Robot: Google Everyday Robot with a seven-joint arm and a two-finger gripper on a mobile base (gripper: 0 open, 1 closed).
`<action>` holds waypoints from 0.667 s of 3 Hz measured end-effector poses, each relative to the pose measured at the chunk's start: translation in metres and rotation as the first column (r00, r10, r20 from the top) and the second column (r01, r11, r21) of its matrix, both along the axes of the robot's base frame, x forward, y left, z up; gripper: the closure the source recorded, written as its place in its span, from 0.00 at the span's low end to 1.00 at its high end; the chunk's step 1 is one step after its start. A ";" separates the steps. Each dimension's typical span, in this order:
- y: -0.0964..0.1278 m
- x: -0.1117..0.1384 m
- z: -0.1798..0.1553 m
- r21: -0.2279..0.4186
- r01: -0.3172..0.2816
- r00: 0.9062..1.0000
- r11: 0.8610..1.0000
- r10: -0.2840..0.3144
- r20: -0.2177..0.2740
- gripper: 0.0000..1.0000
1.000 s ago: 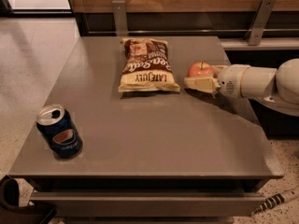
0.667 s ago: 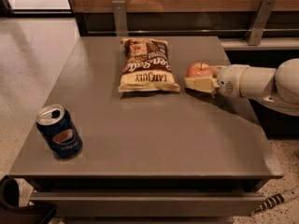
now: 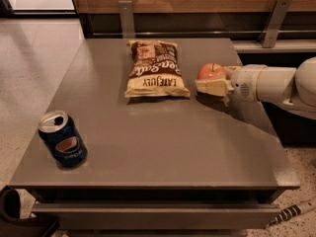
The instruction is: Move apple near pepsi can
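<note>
- The gripper has closed and begun to rise with the apple in the last second; can and bag sit where they did.
- Nearest, by the front left corner of the table (image 3: 163, 142), the can (image 3: 63, 139) stands upright with its logo toward the camera, well apart from everything else.
- Between the can and the things further back the tabletop is bare, so the carry looks like a clear diagonal toward the front left.
- Further back on the right, the gripper lies low over the table with its cream near side just in front of the apple. It has closed on the fruit.
- The apple is over the table's right side, stem up, near the bag's right edge and far from the can.
- As a judgement, the apple is firm, smooth-skinned and fairly weighty for its size. Being round, it will roll if nudged or set down carelessly. It is best held across its widest middle with an even, moderate squeeze, since the skin can bruise.
- The arm (image 3: 269, 83) reaches in from the right, nearly level over the table edge, with the wrist pointing left toward the bag.
- The bag (image 3: 157, 69) lies flat at back centre, and a leftward sweep could catch it.
- Farthest back, two metal brackets (image 3: 127, 19) stand against a wooden wall.
</note>
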State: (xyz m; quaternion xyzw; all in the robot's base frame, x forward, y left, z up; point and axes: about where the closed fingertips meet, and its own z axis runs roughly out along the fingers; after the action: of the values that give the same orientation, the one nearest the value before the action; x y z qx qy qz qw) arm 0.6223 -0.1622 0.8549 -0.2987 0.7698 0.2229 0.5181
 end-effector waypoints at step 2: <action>0.007 -0.059 0.048 -0.041 -0.008 0.999 0.999 0.010 0.053 1.00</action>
State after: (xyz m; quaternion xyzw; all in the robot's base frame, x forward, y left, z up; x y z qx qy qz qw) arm 0.5638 -0.1551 0.9025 -0.3186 0.7587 0.2015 0.5313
